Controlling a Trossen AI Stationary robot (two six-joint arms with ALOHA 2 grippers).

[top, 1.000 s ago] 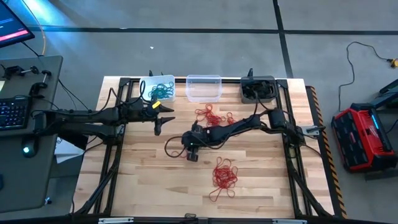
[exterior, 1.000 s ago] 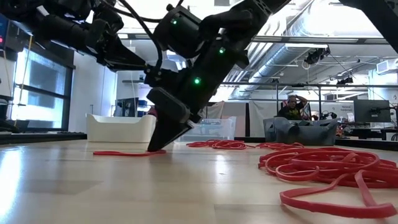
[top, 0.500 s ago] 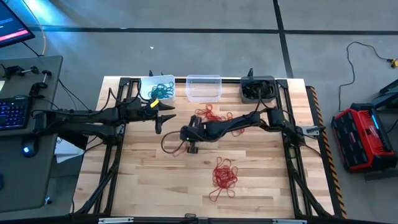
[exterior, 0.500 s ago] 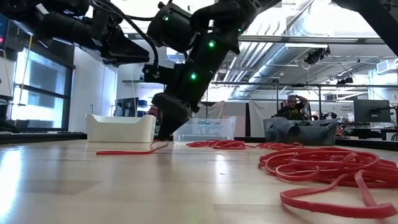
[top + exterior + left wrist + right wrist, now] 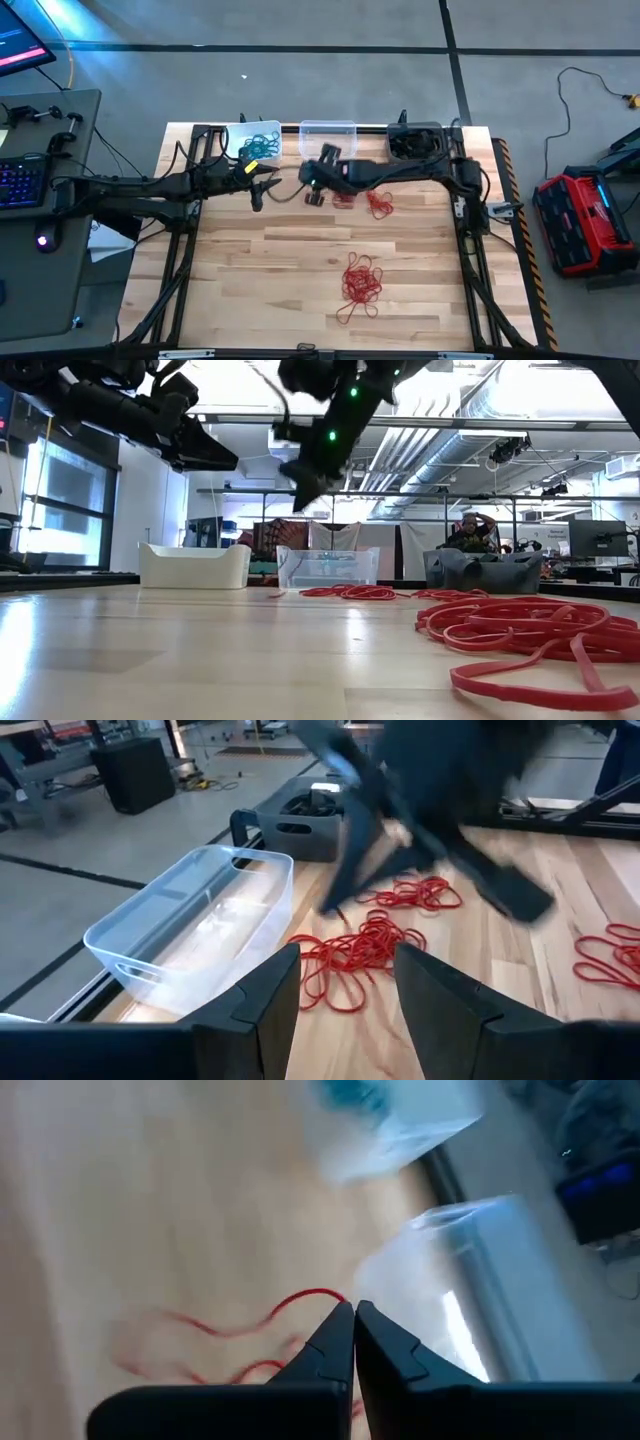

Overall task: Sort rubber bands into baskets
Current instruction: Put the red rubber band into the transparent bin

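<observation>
Right gripper (image 5: 312, 186) hung above the counter (image 5: 280, 290) at about 12 o'clock from the counter's middle, just in front of the clear basket (image 5: 328, 138), its fingers (image 5: 335, 1342) pressed together. A red rubber band (image 5: 300, 1302) showed at their tips in the right wrist view, though whether it was pinched could not be told. Left gripper (image 5: 262, 185) hovered at about 10 o'clock, just beside the white basket (image 5: 240, 134) of teal bands (image 5: 260, 146), fingers (image 5: 262, 1010) spread and empty. A loose red bunch (image 5: 378, 204) lay just right of the right gripper; a bigger red heap (image 5: 360, 282) lay at 5 o'clock, well apart. Dark grey basket (image 5: 414, 143) stood at 1 o'clock. Right arm (image 5: 400, 170) stretched across in front of both nearer baskets.
</observation>
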